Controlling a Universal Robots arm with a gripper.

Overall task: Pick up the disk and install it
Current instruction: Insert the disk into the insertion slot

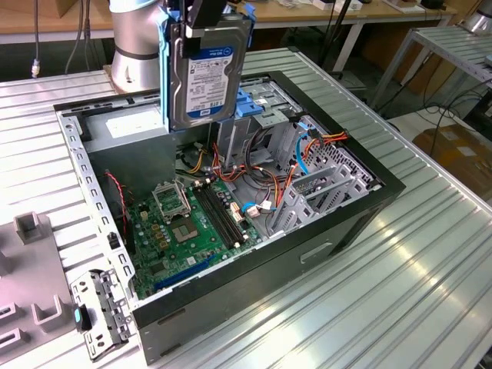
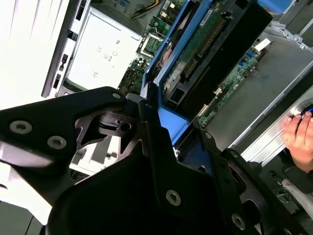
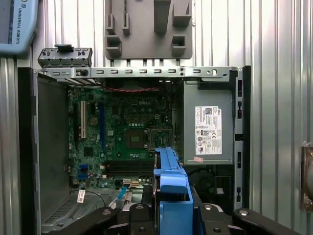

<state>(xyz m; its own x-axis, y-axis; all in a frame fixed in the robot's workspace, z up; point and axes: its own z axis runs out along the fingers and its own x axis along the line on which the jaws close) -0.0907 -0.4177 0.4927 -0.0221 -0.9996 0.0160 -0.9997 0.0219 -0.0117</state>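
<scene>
a robot arm's gripper (image 1: 201, 21) is clamped shut on the top edge of the disk (image 1: 207, 73), holding it upright in the air, label facing the camera in the exterior view, above the rear part of an open black computer case (image 1: 338, 223) that lies on a ribbed metal table (image 1: 430, 292). in the first wrist view the disk's light blue carrier rail (image 3: 171, 196) hangs over the green motherboard (image 3: 127, 132), just beside the grey power supply box (image 3: 208, 127). in the second wrist view a person's hand (image 2: 299, 134) rests on a round device beyond the case's edge.
</scene>
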